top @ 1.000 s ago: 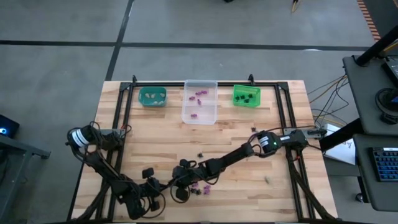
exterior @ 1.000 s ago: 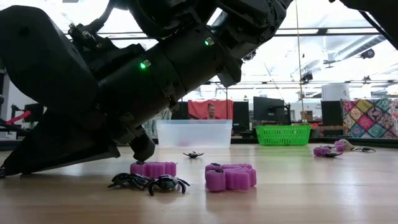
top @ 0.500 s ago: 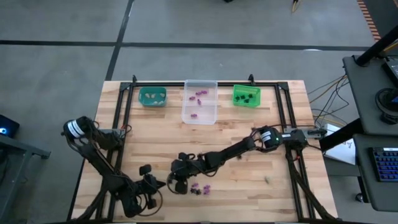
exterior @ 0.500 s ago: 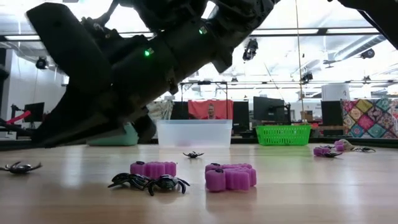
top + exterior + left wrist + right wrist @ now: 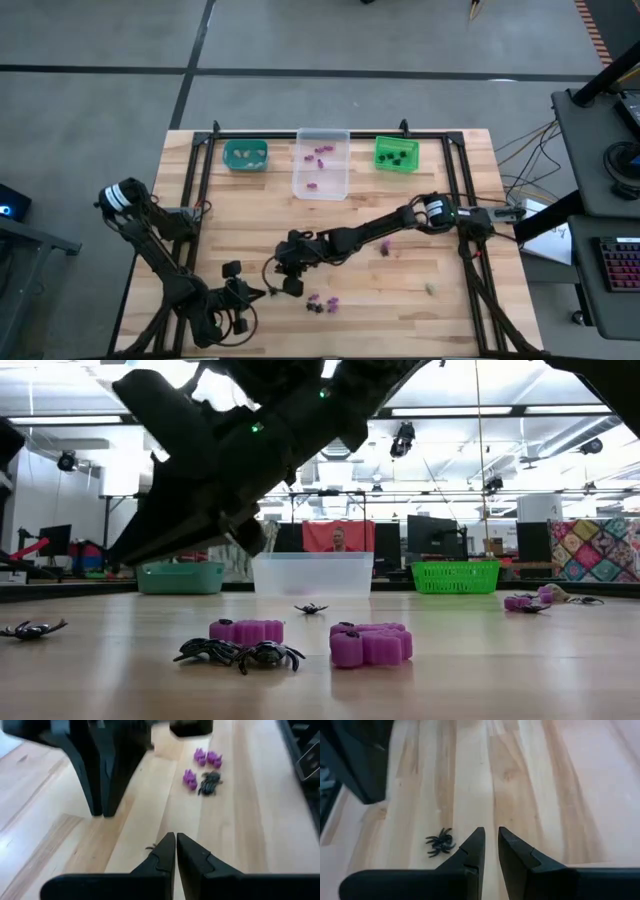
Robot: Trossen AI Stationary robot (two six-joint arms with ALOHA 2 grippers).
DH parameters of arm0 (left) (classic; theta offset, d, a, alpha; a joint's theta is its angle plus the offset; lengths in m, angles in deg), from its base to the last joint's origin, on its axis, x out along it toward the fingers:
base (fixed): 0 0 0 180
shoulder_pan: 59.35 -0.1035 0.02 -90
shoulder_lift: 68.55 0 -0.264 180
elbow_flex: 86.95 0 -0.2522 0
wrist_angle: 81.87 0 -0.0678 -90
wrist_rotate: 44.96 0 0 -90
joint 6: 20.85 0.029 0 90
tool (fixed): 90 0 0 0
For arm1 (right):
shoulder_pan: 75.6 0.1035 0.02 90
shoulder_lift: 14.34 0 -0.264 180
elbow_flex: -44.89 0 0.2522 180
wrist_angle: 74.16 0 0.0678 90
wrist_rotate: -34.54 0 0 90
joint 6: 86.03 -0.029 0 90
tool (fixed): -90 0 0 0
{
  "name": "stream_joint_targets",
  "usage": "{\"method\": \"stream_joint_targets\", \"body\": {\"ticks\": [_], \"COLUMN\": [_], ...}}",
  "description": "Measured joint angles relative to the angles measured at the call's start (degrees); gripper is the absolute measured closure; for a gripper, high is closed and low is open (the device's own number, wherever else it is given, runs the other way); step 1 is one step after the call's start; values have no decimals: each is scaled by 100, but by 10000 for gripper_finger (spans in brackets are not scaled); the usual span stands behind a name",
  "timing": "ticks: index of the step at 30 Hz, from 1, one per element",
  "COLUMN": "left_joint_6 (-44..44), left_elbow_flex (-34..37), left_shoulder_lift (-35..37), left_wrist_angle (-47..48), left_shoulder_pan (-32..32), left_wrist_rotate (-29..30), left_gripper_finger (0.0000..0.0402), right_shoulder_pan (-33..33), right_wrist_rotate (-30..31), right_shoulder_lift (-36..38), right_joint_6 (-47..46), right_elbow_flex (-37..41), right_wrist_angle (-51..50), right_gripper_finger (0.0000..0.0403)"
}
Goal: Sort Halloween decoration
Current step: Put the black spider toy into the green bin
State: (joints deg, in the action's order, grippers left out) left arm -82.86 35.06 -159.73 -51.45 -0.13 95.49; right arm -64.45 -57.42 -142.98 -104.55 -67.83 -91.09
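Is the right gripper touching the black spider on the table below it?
Apart. The right wrist view shows the right gripper raised above the table, the black spider lying on bare wood to one side of the fingertips with a clear gap. Nothing shows between the fingers.

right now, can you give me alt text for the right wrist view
The right gripper hangs over bare wooden table, its two dark fingers nearly together with a narrow gap and nothing visible between them. A small black plastic spider lies on the wood beside them.
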Motion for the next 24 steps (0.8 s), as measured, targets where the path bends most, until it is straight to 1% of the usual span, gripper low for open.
{"method": "stream_joint_targets", "body": {"ticks": [4, 7, 10, 13, 16, 20, 22, 24], "left_joint_6": [-14, -3, -17, -7, 118, 418, 695, 927], "left_elbow_flex": [2, 4, 0, -82, -168, -288, -299, -299], "left_shoulder_lift": [-337, -568, -669, -675, -673, -725, -785, -822], "left_wrist_angle": [-225, -539, -664, -660, -653, -656, -643, -638], "left_shoulder_pan": [0, -33, -110, -171, -220, -243, -240, -252], "left_wrist_rotate": [12, 59, -86, -247, -291, -302, -418, -661], "left_gripper_finger": [402, 398, 379, 350, 313, 261, 239, 224], "right_shoulder_pan": [53, 127, 201, 291, 380, 419, 417, 447], "right_wrist_rotate": [47, 80, 218, 543, 801, 802, 804, 819], "right_shoulder_lift": [144, 317, 498, 740, 1111, 1691, 2016, 2340], "right_joint_6": [399, 584, 665, 758, 834, 894, 964, 1020], "right_elbow_flex": [0, 7, 46, 259, 684, 1529, 2063, 2572], "right_wrist_angle": [-269, -746, -1434, -1970, -2103, -2044, -1770, -1214], "right_gripper_finger": [360, 360, 360, 360, 360, 360, 360, 360]}}
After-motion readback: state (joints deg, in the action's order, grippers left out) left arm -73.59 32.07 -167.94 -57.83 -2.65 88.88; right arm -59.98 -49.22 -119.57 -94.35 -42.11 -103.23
